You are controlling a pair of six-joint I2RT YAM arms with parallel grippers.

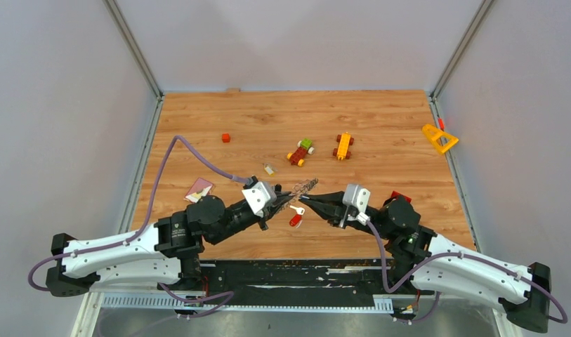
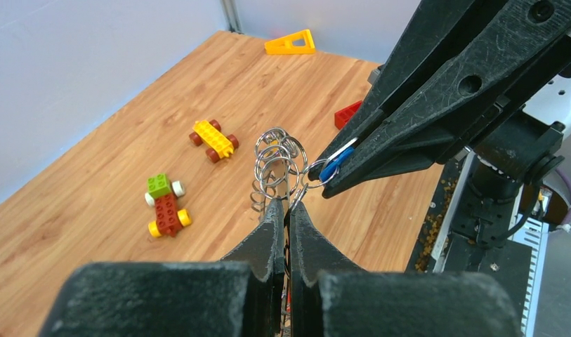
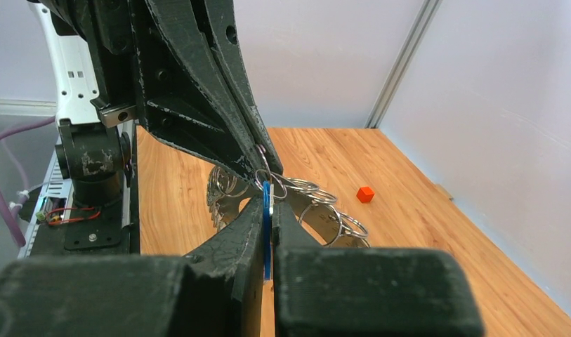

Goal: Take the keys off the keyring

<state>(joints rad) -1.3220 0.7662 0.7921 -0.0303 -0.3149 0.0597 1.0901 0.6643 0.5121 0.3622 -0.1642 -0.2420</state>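
The keyring [image 2: 275, 165], a flat silver ring carrying several small wire loops, hangs above the table between both arms. My left gripper [image 2: 288, 205] is shut on its lower edge. My right gripper [image 3: 270, 210] is shut on a blue-headed key [image 3: 267, 203] that still hangs from a loop on the keyring [image 3: 324, 214]. From above, the left gripper [image 1: 289, 199] and right gripper [image 1: 312, 204] meet tip to tip under the keyring [image 1: 303, 187]. A red-headed key [image 1: 295, 220] lies loose on the table just below them.
Two toy block vehicles [image 1: 300, 152] [image 1: 343, 146] stand beyond the grippers. A red cube [image 1: 225, 137] sits at the back left and a yellow triangle [image 1: 439, 138] at the right edge. A pink card [image 1: 199, 188] lies left of the left gripper, and a red block [image 1: 397, 197] lies by the right arm.
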